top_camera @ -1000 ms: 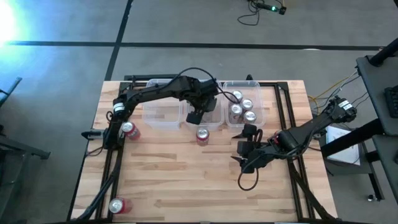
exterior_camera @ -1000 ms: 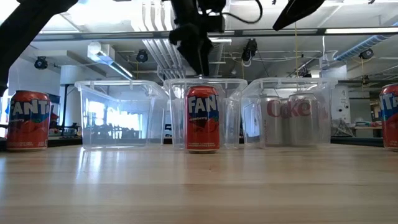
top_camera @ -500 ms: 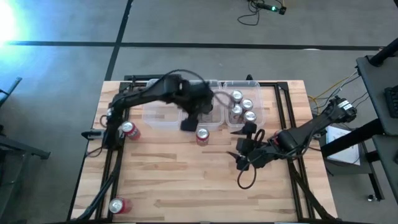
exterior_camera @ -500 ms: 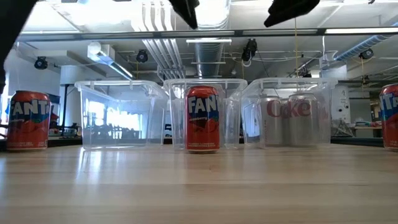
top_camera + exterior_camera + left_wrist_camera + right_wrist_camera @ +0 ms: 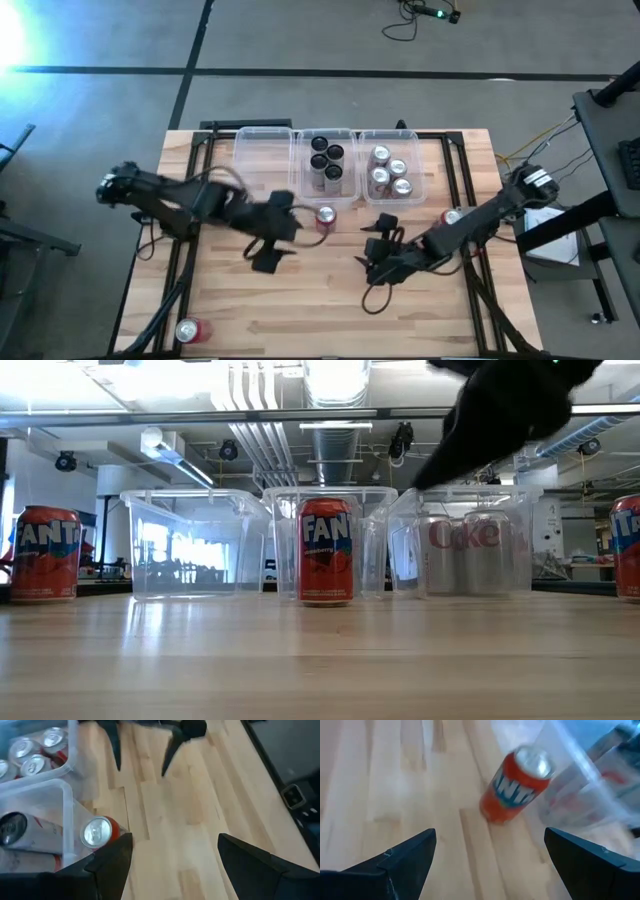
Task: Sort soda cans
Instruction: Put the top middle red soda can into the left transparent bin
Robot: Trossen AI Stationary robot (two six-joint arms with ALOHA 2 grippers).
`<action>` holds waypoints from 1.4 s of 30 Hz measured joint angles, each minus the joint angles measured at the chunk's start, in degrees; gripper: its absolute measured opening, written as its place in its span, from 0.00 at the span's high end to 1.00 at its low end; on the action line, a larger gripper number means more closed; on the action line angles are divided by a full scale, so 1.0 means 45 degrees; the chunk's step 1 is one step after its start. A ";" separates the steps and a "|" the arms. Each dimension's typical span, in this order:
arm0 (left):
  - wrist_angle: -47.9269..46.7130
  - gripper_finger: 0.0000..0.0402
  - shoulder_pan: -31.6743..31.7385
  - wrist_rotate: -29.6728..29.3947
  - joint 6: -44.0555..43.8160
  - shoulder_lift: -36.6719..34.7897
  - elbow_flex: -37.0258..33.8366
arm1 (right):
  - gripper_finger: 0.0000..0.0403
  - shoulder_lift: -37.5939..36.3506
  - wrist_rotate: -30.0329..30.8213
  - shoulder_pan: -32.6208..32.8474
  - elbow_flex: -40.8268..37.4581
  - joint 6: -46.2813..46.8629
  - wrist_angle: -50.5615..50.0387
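A red soda can (image 5: 324, 218) stands upright on the table in front of the middle bin; it also shows in the low view (image 5: 326, 552). My left gripper (image 5: 270, 236) hovers open just left of this can (image 5: 97, 831). My right gripper (image 5: 376, 247) is open to the can's right and nearer, facing that can (image 5: 517, 785). More red cans stand at the right (image 5: 452, 215), near left (image 5: 188, 330) and left (image 5: 45, 554). Black cans (image 5: 326, 160) fill the middle bin and silver cans (image 5: 390, 172) the right bin.
Three clear plastic bins line the far edge: the left bin (image 5: 263, 170) holds nothing, and the middle bin (image 5: 300, 170) and right bin (image 5: 425, 185) hold cans. Bare wood (image 5: 300, 300) spreads across the near half of the table. Black rails (image 5: 468, 175) run along both sides.
My left arm has drawn back from above the middle bin, swinging toward the table's near left, so its gripper now hangs beside the red can. The black cans in that bin have come into view. My right gripper has moved left toward the red can.
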 joint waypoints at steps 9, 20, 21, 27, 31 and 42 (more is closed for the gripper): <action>0.6979 0.31 -0.2600 -0.3984 -0.2471 -0.2186 -0.6908 | 0.09 0.2771 0.0445 -0.0617 0.0063 0.1203 0.2827; 1.4713 0.31 -0.3110 -0.5388 -0.4246 -0.1510 -1.2161 | 0.09 0.5041 0.2122 -0.1416 0.0180 0.1628 0.5050; 1.5089 0.31 -0.3110 -0.5389 -0.4471 -0.1391 -1.2416 | 0.09 0.5131 0.2097 -0.1434 0.0180 0.1681 0.5214; 1.5669 0.31 -0.3115 -0.5515 -0.5122 -0.0462 -1.2879 | 0.09 0.5594 0.2115 -0.1646 0.0175 0.1499 0.6592; 1.5825 0.31 -0.3117 -0.5652 -0.5125 0.0114 -1.2877 | 0.09 0.5992 0.2107 -0.1855 0.0204 0.0833 0.7736; 1.5515 0.31 -0.3134 -0.5704 -0.5152 -0.0040 -1.3024 | 0.09 0.6206 0.0652 -0.1883 0.1287 -0.0664 0.7984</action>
